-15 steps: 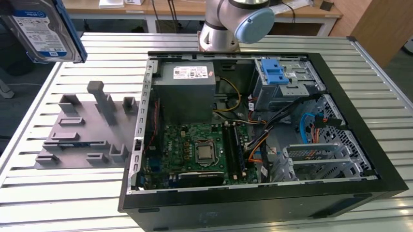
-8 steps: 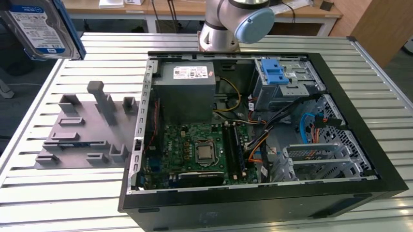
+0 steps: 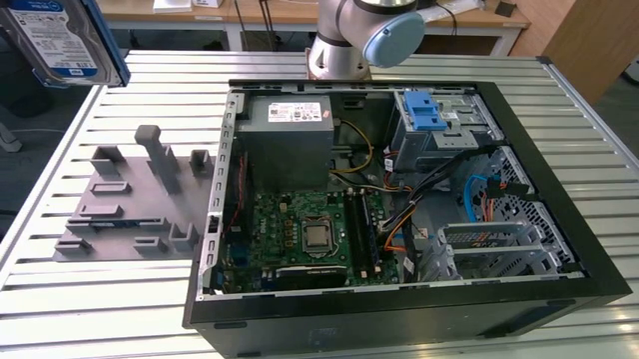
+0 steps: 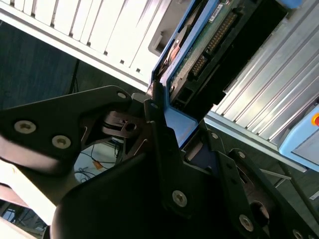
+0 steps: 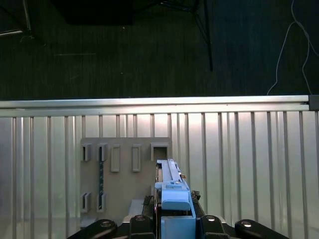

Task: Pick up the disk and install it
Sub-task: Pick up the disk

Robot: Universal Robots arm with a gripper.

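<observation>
The disk (image 3: 55, 37), a silver hard drive with a blue-and-white label in a blue carrier, hangs high in the air at the exterior view's far left, above the table's corner. In the second wrist view my gripper (image 4: 172, 117) is shut on the disk (image 4: 199, 55), its black fingers (image 4: 158, 124) clamping the blue carrier's end. The first wrist view looks along the disk (image 5: 172, 186) edge-on, held between the fingers above the grey holder plate (image 5: 124, 174).
An open computer case (image 3: 559, 299) lies on the slatted metal table (image 3: 100, 314). Inside are a grey power supply box (image 3: 289, 138), a motherboard (image 3: 299, 232) and a grey drive cage with a blue latch (image 3: 429, 112). The slotted grey holder plate (image 3: 130, 202) stands left of the case.
</observation>
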